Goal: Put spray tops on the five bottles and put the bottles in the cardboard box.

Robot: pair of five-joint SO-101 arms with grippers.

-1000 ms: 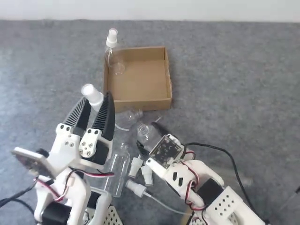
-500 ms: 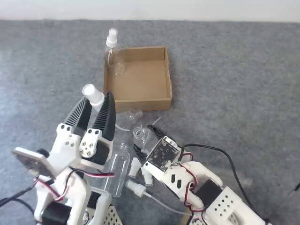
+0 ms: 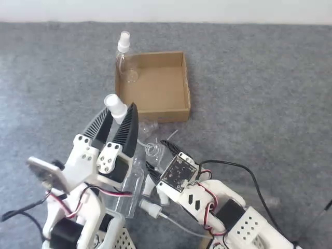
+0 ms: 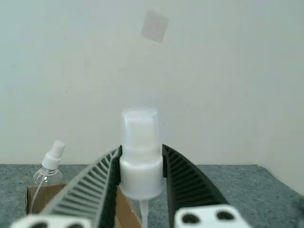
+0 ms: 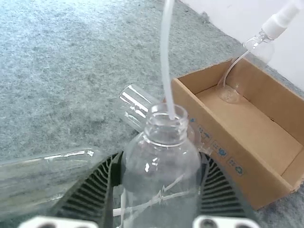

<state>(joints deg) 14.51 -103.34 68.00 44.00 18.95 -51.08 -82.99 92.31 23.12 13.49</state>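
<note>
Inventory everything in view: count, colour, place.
open cardboard box: one, brown, beyond the arms.
capped clear plastic bottle: one, white-topped, standing in the box's far corner.
lying clear bottles: three, on carpet, two before the box and one by the right arm.
white spray top with tube: one, in left gripper.
held clear bottle: one, in right gripper, tube entering its neck.
loose white spray tops: three, between the arms.
grey carpet: one, underneath everything.
left gripper, right gripper: black fingers, both shut.
</note>
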